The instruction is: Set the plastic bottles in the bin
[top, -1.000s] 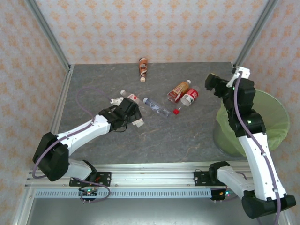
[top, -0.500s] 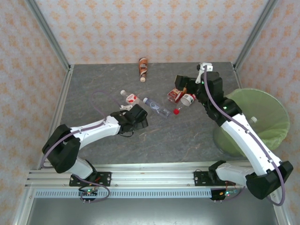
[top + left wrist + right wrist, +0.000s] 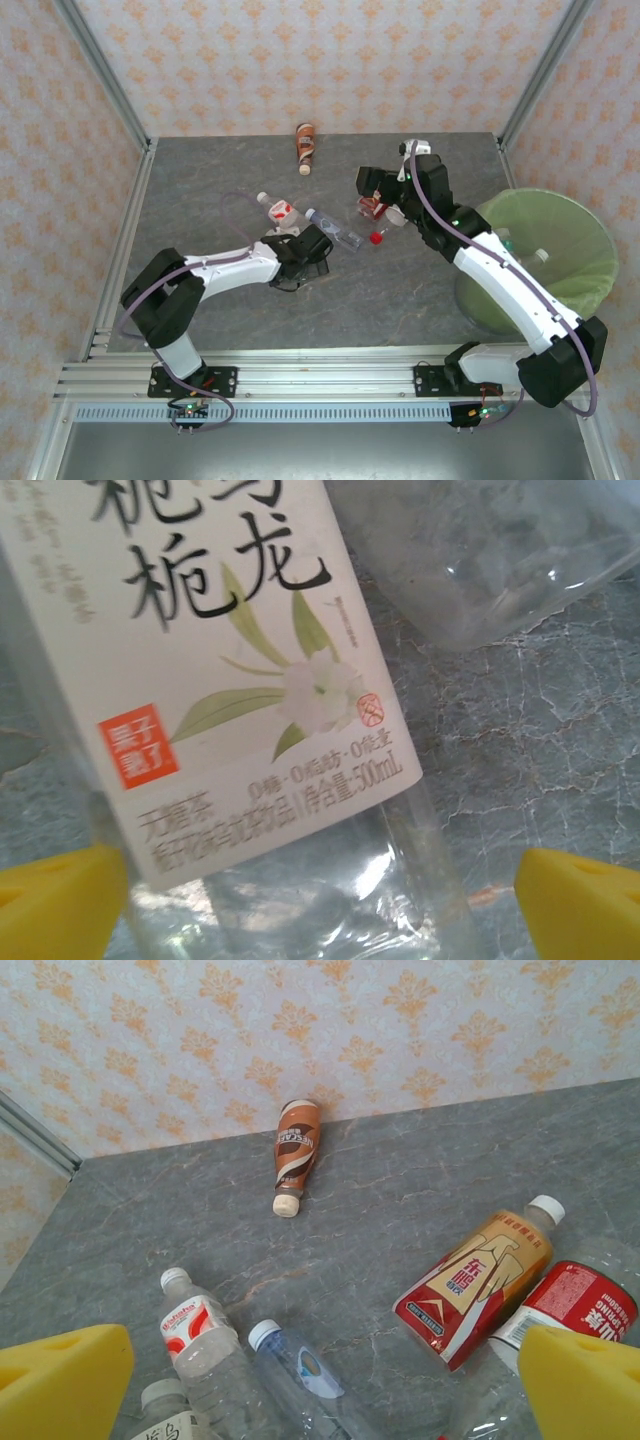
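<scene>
We see a clear bottle with a white label (image 3: 250, 680) lying between the left jaws, which are released and spread wide. One yellow finger (image 3: 55, 900) is right at the side of the bottle, while between the bottle and the other finger (image 3: 585, 905) a strip of the grey surface (image 3: 560, 730) shows, so nothing is clenched. Just ahead of these jaws there is a part of another clear bottle (image 3: 480, 560); we cannot tell which one it is. The right jaws are released too, their yellow fingers (image 3: 60, 1380) far apart with nothing between them, and they hang above the surface. Below and ahead of them, close to one finger, an orange-and-red bottle (image 3: 480, 1280) and a red-labelled bottle (image 3: 572, 1305) lie side by side, seemingly touching. Nearer to the other finger lie a slim clear bottle with a small blue label (image 3: 298, 1368) and, just beside it, a clear bottle with a red-and-white label (image 3: 200, 1330). Far ahead of the right jaws a brown bottle (image 3: 297, 1150) lies alone, near the patterned wall (image 3: 400, 1020). The bin (image 3: 585, 250), lined with light-green plastic, stands on the right front corner of the surface, well apart from both jaws, behind the right jaws and beside the right arm (image 3: 500, 280).
</scene>
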### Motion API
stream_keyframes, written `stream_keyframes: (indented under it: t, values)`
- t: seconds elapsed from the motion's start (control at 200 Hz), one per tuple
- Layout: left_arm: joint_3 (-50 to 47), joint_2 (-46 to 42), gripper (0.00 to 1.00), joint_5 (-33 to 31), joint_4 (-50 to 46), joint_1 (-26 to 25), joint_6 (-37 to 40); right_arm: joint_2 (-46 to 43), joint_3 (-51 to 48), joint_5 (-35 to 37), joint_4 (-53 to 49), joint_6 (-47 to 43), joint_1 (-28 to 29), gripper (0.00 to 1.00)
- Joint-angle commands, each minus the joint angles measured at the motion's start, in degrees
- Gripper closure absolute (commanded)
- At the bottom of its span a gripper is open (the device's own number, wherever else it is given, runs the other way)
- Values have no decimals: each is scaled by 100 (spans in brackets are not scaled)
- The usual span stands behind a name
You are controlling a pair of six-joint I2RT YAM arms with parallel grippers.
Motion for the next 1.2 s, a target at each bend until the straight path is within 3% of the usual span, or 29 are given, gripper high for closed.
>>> stream_keyframes:
  t: [0.0, 0.49, 0.871, 1.196]
  values:
    - [87, 53, 0, 28, -210, -66, -85, 16, -116, -87, 249, 153, 23, 1]
    - [-410, -141, 3, 177, -127, 12, -55, -50, -298, 8, 251, 119, 26, 1]
    - [-508, 105, 28, 439, 123, 42, -13, 96, -275, -68, 345, 130, 27, 1]
    - [-652, -338, 45, 116, 104, 8, 11, 88, -307, -97, 285, 170, 22, 1]
